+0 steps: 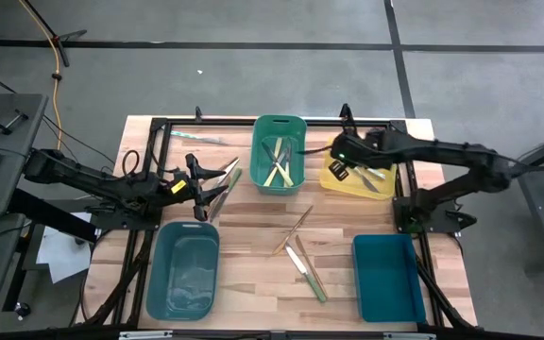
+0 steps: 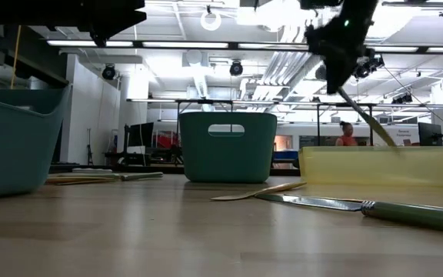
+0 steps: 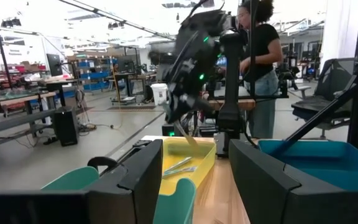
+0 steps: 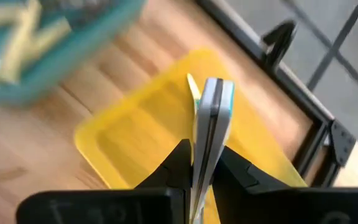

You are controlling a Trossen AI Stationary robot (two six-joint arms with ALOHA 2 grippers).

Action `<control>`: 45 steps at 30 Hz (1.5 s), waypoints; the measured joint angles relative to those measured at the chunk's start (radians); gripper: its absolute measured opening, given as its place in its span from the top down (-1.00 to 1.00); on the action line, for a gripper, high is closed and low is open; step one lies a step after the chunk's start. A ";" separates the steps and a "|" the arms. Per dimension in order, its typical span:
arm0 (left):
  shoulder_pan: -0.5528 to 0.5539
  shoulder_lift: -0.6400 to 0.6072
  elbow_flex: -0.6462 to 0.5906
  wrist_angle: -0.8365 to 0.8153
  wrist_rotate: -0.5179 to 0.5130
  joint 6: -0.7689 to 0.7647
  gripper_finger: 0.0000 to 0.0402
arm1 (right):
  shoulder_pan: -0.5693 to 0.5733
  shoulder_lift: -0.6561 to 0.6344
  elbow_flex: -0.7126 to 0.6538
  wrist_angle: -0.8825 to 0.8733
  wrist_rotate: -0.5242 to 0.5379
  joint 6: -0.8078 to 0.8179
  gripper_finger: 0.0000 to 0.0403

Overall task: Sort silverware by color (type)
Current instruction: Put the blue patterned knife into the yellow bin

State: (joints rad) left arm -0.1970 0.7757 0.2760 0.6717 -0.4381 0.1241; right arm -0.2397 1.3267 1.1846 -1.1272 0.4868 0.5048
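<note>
My right gripper [image 1: 339,170] [image 4: 205,149] hovers over the yellow bin [image 1: 355,184], shut on one utensil [image 4: 210,106]. In the low view this utensil [image 2: 366,115] slants down from the gripper [image 2: 337,54] toward the bin [image 2: 375,165]. My left gripper [image 1: 199,189] [image 3: 194,180] is open, high over the table's left half, beside a few utensils [image 1: 225,177] lying flat. More silverware lies at the table's middle [image 1: 296,231] [image 1: 307,272]. Pale yellow pieces sit in the green bin [image 1: 280,156], and others in the yellow bin [image 1: 372,178]. My right gripper pinches the thin utensil between its two fingers, seen edge-on in the right wrist view, with the grey and teal length [image 4: 215,118] reaching out past the fingertips. The utensil is lifted clear and hangs tilted, with its free end [image 2: 387,140] down at the yellow bin's rim.
A teal bin [image 1: 182,269] stands near left and a blue bin [image 1: 388,277] near right. A knife with a green handle [image 2: 414,214] lies close to the low camera. One utensil [image 1: 196,137] lies at the far left. People stand in the room behind [image 3: 260,56].
</note>
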 joint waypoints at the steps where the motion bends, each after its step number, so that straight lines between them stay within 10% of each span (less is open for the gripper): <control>1: 0.000 0.000 0.000 0.000 0.000 0.000 0.12 | -0.019 0.029 0.005 -0.015 -0.019 -0.014 0.83; 24: 0.000 0.000 0.000 -0.011 -0.021 0.018 0.12 | -0.224 0.412 0.007 0.080 -0.158 -0.221 0.84; 45: 0.000 0.000 0.000 -0.018 -0.032 0.019 0.12 | -0.205 0.359 0.000 0.011 -0.141 -0.284 0.45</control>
State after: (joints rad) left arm -0.1970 0.7757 0.2764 0.6532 -0.4703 0.1429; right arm -0.4445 1.6860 1.1844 -1.1159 0.3461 0.2204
